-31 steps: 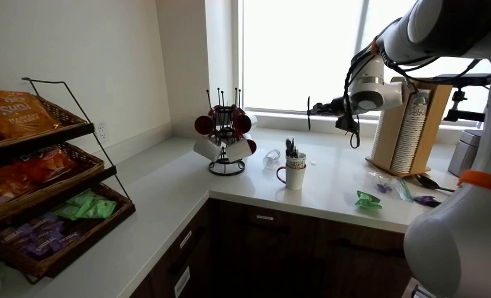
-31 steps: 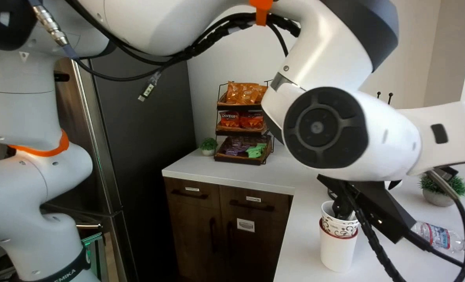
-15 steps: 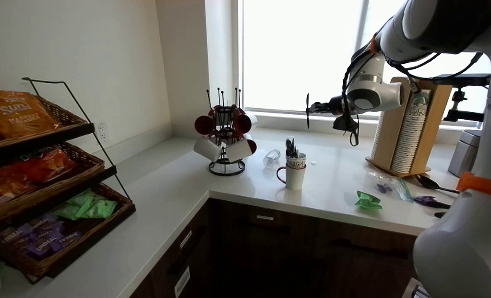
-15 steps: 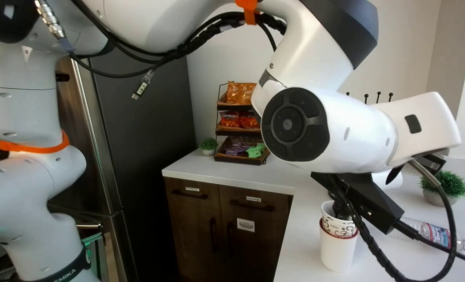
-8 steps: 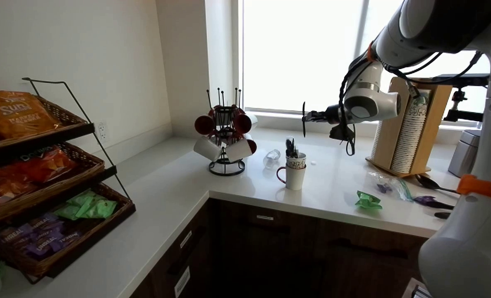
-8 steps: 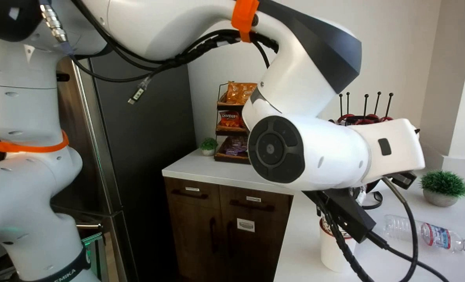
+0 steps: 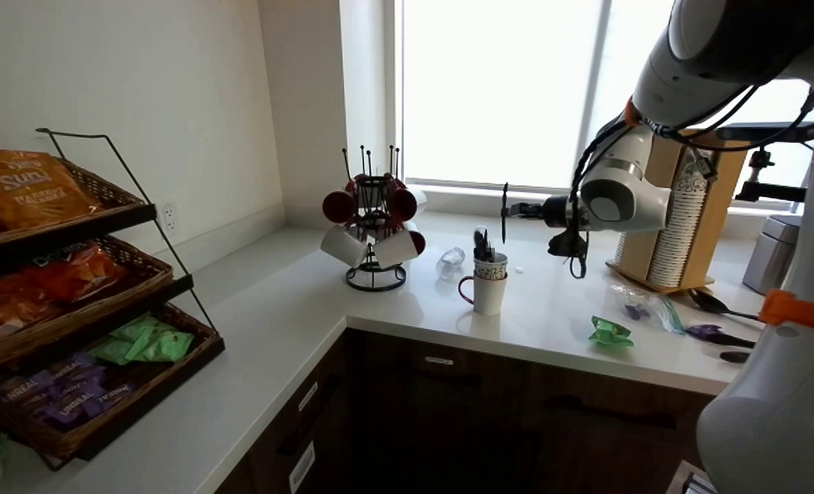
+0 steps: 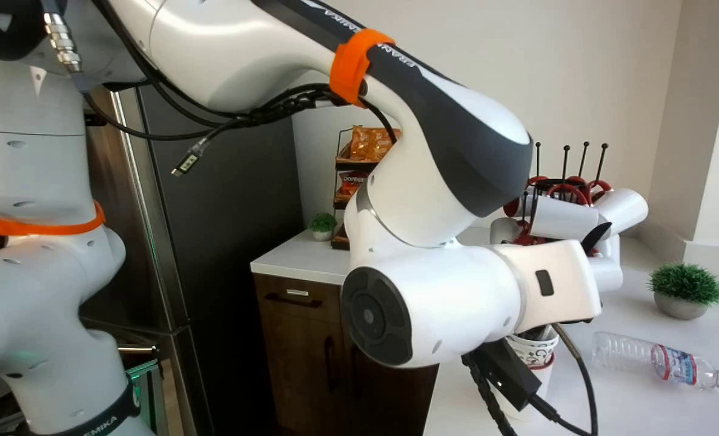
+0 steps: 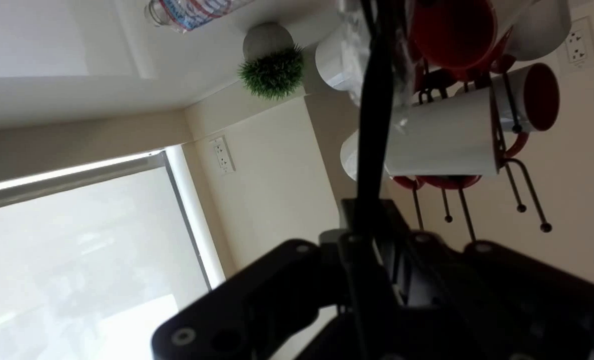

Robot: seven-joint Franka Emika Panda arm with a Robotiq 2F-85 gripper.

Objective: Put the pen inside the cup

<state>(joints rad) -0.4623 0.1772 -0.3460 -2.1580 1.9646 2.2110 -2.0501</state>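
Observation:
The slim dark pen [image 7: 504, 214] is held upright in my gripper [image 7: 513, 210]. It also shows as a dark bar in the wrist view [image 9: 376, 115]. Its upper end shows past the wrist in an exterior view [image 8: 596, 236]. My gripper is shut on the pen; the jaws [image 9: 369, 220] look dark in the wrist view. The white cup [image 7: 489, 296] with a dark red handle stands upright on the counter. A patterned paper cup [image 7: 491, 269] with dark utensils sits in it. The pen's lower end is above and slightly right of these utensils in that view; depth is unclear.
A mug tree [image 7: 372, 219] stands left of the cup. A clear bottle [image 8: 680, 365] and a potted plant [image 8: 685, 290] are on the counter. A wooden cup rack [image 7: 674, 213], green packet [image 7: 611, 332] and dark spoons [image 7: 712, 302] lie toward the arm's base.
The arm has lowered, and my gripper with the pen has come down, a little left in an exterior view. The pen stays held. The cup has not moved.

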